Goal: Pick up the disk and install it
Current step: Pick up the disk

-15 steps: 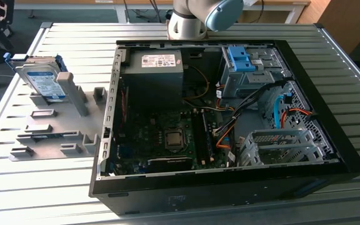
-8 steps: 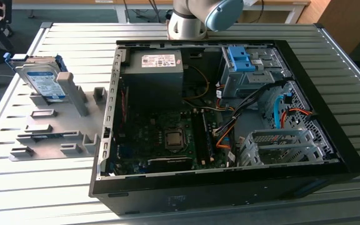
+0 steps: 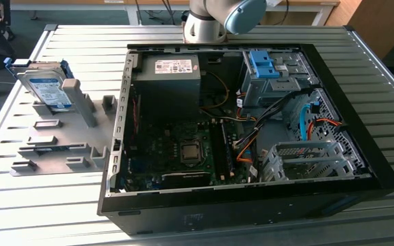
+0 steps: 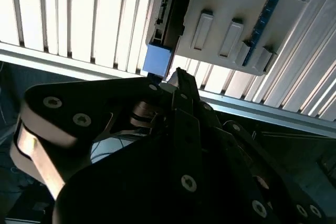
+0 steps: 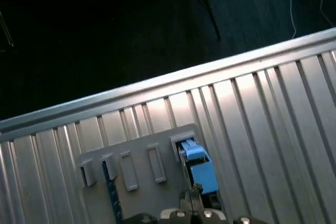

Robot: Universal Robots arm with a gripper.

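Judging by how things lie, the pick-up step is in hand and nothing has been lifted. The disk (image 3: 46,88) stands on edge in a grey holder (image 3: 74,138) near the far corner of the tabletop (image 3: 365,59) on the exterior view's left. It is well apart from the open computer case (image 3: 245,205), which takes up the middle of the tabletop.

In the first wrist view the gripper (image 5: 195,196) hangs over the holder, with the disk's blue rail (image 5: 199,169) just beside its tip. Contact cannot be confirmed. The gripper is clenched (its tip is seen edge-on in the second wrist view).

In my judgement, a sound grasp calls for:
- squaring up to the thin upright body of the disk;
- closing on the metal rather than on the plastic rail;
- drawing it straight out of its slot, since any tilt could bind it against the holder's posts.

Installing would then mean crossing to the drive cage (image 3: 272,84) at the case's near corner on the exterior view's right, where cables (image 3: 307,118) run close by.

As for writing, the disk carries a white-and-blue label and the power supply (image 3: 166,92) a white sticker (image 3: 173,66). Both bear print too small to read.
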